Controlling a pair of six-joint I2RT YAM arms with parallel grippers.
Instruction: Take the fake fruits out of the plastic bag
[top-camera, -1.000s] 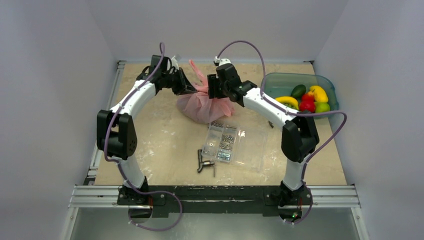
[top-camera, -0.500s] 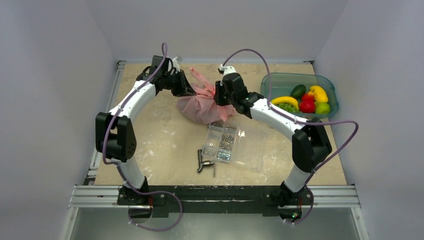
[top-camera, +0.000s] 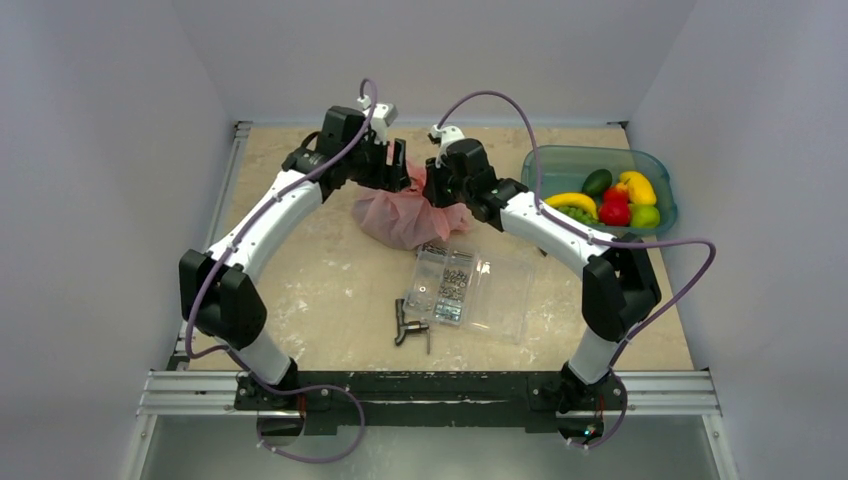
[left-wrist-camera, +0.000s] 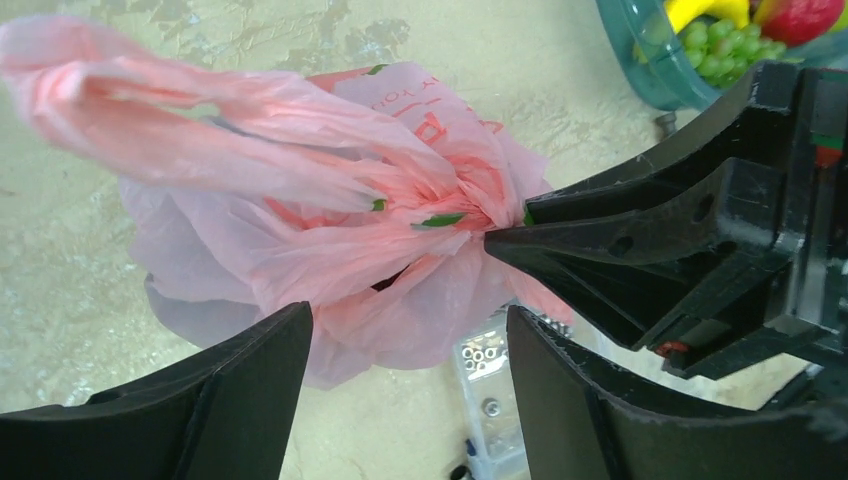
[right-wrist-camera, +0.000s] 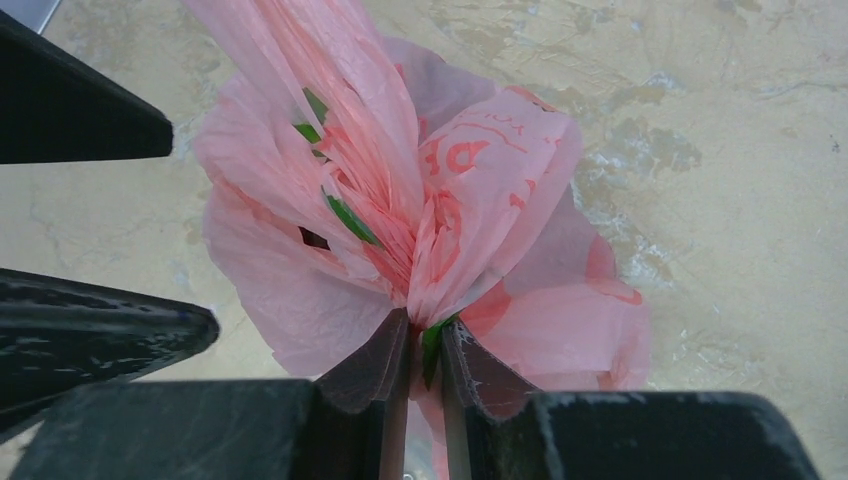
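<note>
Parting the neck of the plastic bag (right-wrist-camera: 480, 180).
My right end effector (right-wrist-camera: 422, 330) is pinched on its gathered neck, the bag resting on the desk (top-camera: 320, 270); my left end effector (left-wrist-camera: 405, 325) hangs spread above. I'd take a loose fold beside that pinch, then pull apart gently.

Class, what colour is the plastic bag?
Pink plastic bag, with green flecks; right wrist view shows it best.
</note>
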